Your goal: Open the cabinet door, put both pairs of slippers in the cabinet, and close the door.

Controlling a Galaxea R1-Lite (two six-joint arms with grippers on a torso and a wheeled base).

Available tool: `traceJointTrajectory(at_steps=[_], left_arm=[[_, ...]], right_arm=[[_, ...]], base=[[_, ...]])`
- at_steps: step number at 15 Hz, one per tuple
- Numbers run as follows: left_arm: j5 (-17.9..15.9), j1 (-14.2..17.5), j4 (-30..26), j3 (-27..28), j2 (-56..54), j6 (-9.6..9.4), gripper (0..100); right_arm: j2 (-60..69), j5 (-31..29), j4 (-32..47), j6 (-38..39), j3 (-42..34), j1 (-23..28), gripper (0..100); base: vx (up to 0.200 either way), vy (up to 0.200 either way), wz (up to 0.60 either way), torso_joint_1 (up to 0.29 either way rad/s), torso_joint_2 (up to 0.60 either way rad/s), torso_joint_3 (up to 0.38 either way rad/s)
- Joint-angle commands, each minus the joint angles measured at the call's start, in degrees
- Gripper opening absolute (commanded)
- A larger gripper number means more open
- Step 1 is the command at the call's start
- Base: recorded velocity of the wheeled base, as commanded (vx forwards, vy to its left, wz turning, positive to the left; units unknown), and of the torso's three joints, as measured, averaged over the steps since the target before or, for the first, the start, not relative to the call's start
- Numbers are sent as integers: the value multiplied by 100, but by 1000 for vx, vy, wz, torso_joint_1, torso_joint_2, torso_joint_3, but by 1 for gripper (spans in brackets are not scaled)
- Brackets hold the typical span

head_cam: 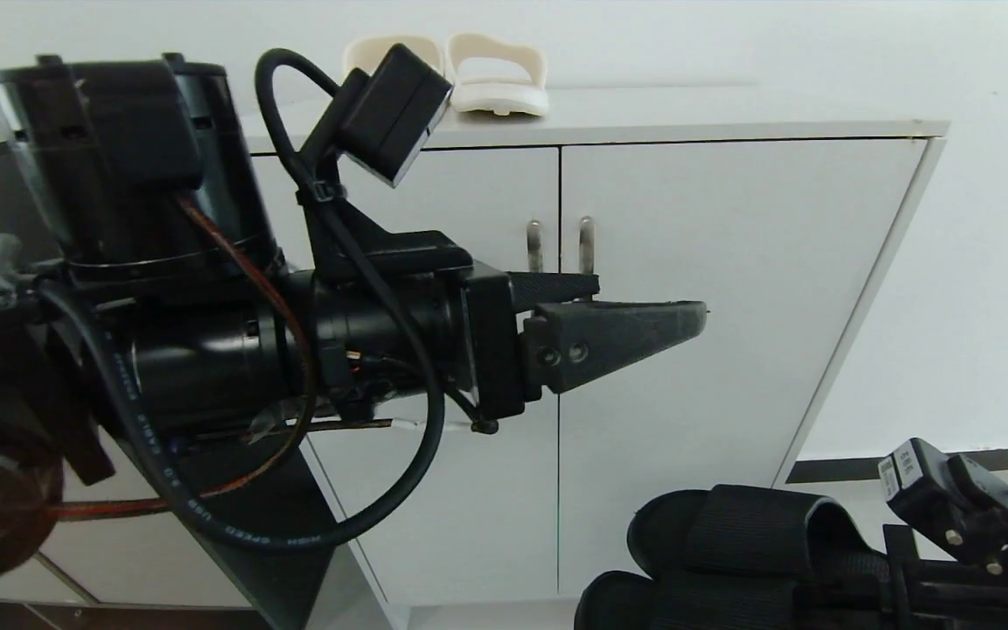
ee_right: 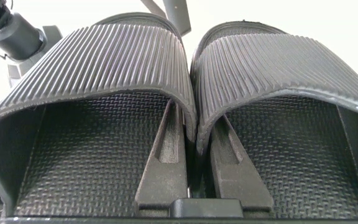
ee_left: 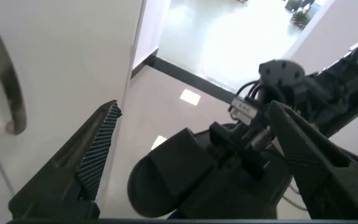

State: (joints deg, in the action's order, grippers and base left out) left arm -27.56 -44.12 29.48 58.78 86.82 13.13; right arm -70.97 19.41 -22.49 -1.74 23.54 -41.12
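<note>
The left hand (head_cam: 649, 297), spread and empty, hovers just below the upright handles (head_cam: 586, 245) of the shut cabinet (head_cam: 731, 262), nearer to them than its partner; white slippers (head_cam: 495, 74) lie on the cabinet top. Lower right, the right hand (ee_right: 194, 143) clamps the black slippers (head_cam: 731, 534) together by their inner walls.

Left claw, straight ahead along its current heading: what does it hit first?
Probably nothing near. The left claw lies alongside the cabinet door, not into it, pointing past its edge over open floor. The black slippers in the right claw look below that line; depth is unclear.
</note>
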Motion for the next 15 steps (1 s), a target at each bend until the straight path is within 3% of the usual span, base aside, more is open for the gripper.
traceJointTrajectory(at_steps=[1, 4, 12, 15], left_arm=[[-47, 0, -74, 336, 283, 252, 100], [-320, 211, -39, 459, 634, 243, 100], [-197, 729, 128, 494, 819, 234, 100], [49, 773, 128, 582, 898, 234, 100]], right_arm=[[-39, 2, -18, -10, -25, -1, 0], [-118, 2, -27, -19, -25, -1, 0], [-154, 2, -18, -19, -34, -1, 0], [-162, 10, -18, -19, -42, -1, 0]], base=[[0, 0, 0, 0, 0, 0], [0, 0, 0, 0, 0, 0], [0, 0, 0, 0, 0, 0], [0, 0, 0, 0, 0, 0]])
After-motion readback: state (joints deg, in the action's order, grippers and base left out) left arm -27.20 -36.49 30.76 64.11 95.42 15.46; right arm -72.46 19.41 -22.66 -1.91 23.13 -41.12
